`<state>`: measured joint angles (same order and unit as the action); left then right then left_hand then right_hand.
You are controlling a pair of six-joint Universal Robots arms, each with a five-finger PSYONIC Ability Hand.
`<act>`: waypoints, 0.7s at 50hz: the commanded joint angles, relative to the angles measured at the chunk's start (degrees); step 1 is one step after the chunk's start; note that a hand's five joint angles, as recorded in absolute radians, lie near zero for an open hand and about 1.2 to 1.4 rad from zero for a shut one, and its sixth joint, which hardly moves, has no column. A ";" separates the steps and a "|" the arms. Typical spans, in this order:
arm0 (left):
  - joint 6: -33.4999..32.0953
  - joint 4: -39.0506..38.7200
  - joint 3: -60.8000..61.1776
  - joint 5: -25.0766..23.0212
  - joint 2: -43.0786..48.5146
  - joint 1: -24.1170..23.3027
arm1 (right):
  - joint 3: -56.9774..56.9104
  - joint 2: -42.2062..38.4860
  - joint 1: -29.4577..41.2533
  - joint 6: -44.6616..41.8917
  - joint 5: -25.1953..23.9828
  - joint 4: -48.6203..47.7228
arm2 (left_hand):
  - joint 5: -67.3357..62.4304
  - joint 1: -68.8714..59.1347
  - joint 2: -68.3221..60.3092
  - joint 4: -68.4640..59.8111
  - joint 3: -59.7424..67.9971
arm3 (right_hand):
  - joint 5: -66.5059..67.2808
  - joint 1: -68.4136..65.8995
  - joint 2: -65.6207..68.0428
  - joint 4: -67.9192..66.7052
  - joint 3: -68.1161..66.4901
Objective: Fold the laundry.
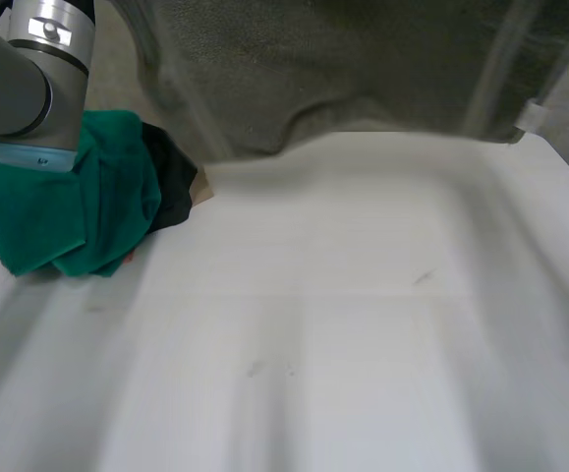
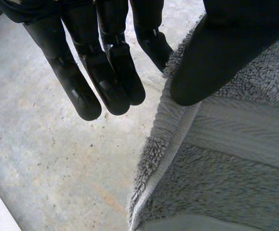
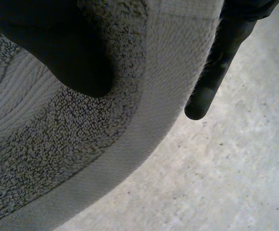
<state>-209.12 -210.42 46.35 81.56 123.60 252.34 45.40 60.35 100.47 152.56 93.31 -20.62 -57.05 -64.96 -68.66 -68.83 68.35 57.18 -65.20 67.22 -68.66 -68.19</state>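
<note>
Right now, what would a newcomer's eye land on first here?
A grey towel hangs held up across the far side of the white table. The left hand and the right hand each pinch it at a hemmed edge. A green cloth lies bunched by the left arm, with a black cloth beside it.

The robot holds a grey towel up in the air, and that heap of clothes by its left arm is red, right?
Not quite: the heap of clothes is green, not red, as the head view shows. The rest stands: the grey towel is held up in the air, and the heap lies by the left arm.
</note>
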 commanded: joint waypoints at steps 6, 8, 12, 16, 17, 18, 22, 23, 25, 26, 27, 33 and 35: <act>0.21 8.01 16.92 -0.44 -0.38 0.17 | 9.25 -4.71 -0.72 -0.51 -8.93 13.23 | -12.95 -15.04 -11.34 -11.17 11.65 | 12.82 -14.80 12.78 -11.34 -11.81; 0.12 8.01 20.96 -1.05 0.06 0.08 | 12.32 -6.46 -0.80 -0.68 -10.60 14.46 | -12.95 -15.04 -11.34 -11.17 11.65 | 12.82 -14.80 12.78 -11.34 -11.81; -0.06 8.71 25.88 -2.90 2.08 -0.44 | 15.84 -9.98 -0.81 -1.82 -10.78 17.27 | -12.95 -15.04 -11.34 -11.17 11.65 | 12.82 -14.80 12.78 -11.34 -11.81; -0.23 10.37 29.84 -3.07 4.72 -1.49 | 17.78 -12.53 -0.63 -4.88 -10.70 22.53 | -12.95 -15.04 -11.34 -11.17 11.65 | 12.82 -14.80 12.78 -11.34 -11.81; -0.41 11.16 30.72 -3.07 4.63 -1.76 | 18.40 -12.45 -0.72 -5.86 -10.61 23.86 | -12.95 -15.04 -11.34 -11.17 11.65 | 12.82 -14.80 12.78 -11.34 -11.81; -0.93 13.35 32.73 -3.07 4.28 -2.11 | 19.19 -12.28 -0.72 -6.82 -10.43 25.18 | -12.95 -15.04 -11.34 -11.17 11.65 | 12.82 -14.80 12.78 -11.34 -11.81; -5.04 21.94 38.53 -2.99 -1.93 -1.94 | 24.37 -8.86 -1.42 -11.92 -8.77 32.12 | -12.95 -15.04 -11.34 -11.17 11.65 | 12.82 -14.80 12.78 -11.34 -11.81; -6.37 24.24 39.86 -2.99 -3.61 -1.85 | 25.95 -7.54 -1.86 -13.06 -8.24 33.62 | -12.95 -15.04 -11.34 -11.17 11.65 | 12.82 -14.80 12.78 -11.34 -11.81; -9.45 29.08 42.75 -2.90 -6.86 -1.85 | 30.60 -2.80 -4.05 -16.93 -7.01 38.01 | -12.95 -15.04 -11.34 -11.17 11.65 | 12.82 -14.80 12.78 -11.34 -11.81; -12.42 34.06 45.64 -2.55 -9.93 -1.85 | 32.36 -1.13 -4.84 -18.59 -6.66 39.50 | -12.95 -15.04 -11.34 -11.17 11.65 | 12.82 -14.80 12.78 -11.34 -11.81; -13.75 36.63 46.97 -2.46 -11.26 -1.76 | 34.29 0.71 -5.72 -20.52 -6.48 40.91 | -12.95 -15.04 -11.34 -11.17 11.65 | 12.82 -14.80 12.78 -11.34 -11.81; -20.44 54.83 52.79 -0.17 -18.74 -1.76 | 46.52 9.69 -10.47 -36.35 -6.30 47.78 | -12.95 -15.04 -11.34 -11.17 11.65 | 12.82 -14.80 12.78 -11.34 -11.81; -21.50 57.93 52.62 0.09 -18.92 -2.11 | 47.93 10.22 -10.65 -38.64 -6.39 47.78 | -12.95 -15.04 -11.34 -11.17 11.65 | 12.82 -14.80 12.78 -11.34 -11.81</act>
<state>-225.69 -166.21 96.01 79.99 109.18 250.58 85.05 64.77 92.73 125.26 87.03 23.73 -57.52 -64.97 -68.70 -68.85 68.39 57.98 -65.20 67.22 -68.66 -68.34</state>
